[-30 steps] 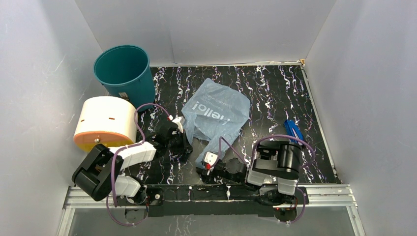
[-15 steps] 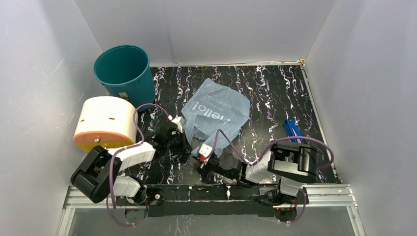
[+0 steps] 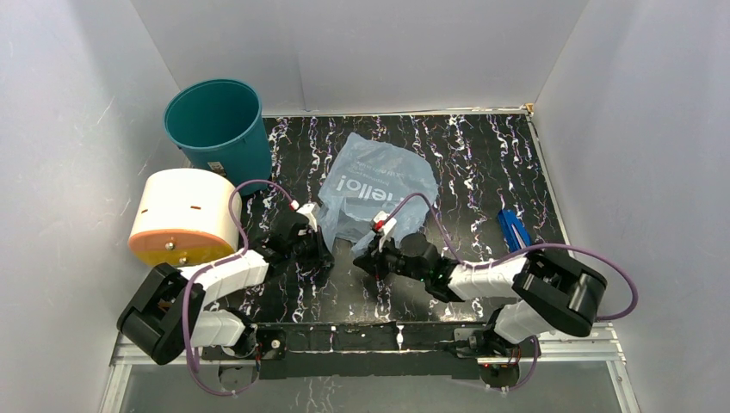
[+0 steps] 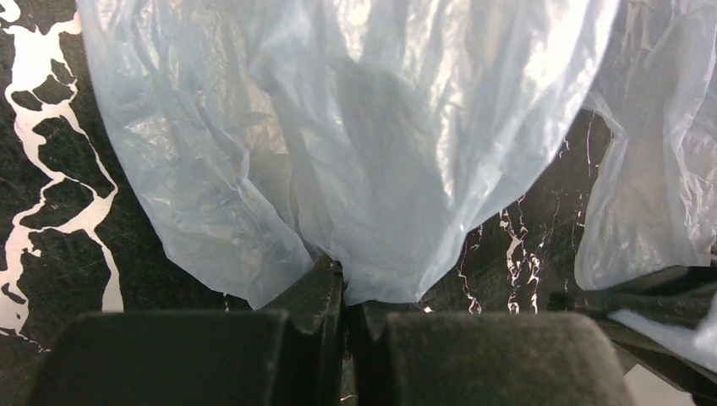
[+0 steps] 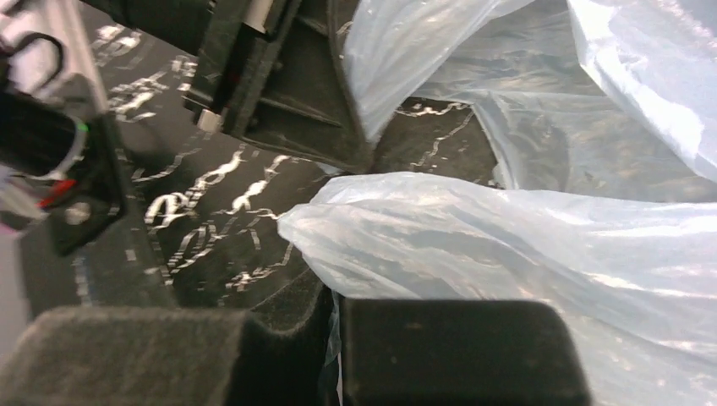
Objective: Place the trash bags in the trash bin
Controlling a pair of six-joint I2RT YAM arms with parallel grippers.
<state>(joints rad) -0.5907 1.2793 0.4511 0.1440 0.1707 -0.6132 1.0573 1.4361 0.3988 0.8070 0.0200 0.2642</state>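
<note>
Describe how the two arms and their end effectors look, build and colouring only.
The left arm and right arm have white link shells between bulky black cylindrical joint housings. A purple cable loops loosely along each. A small white block sits by each wrist. The left end effector and right end effector have matte black, blocky fingers.
</note>
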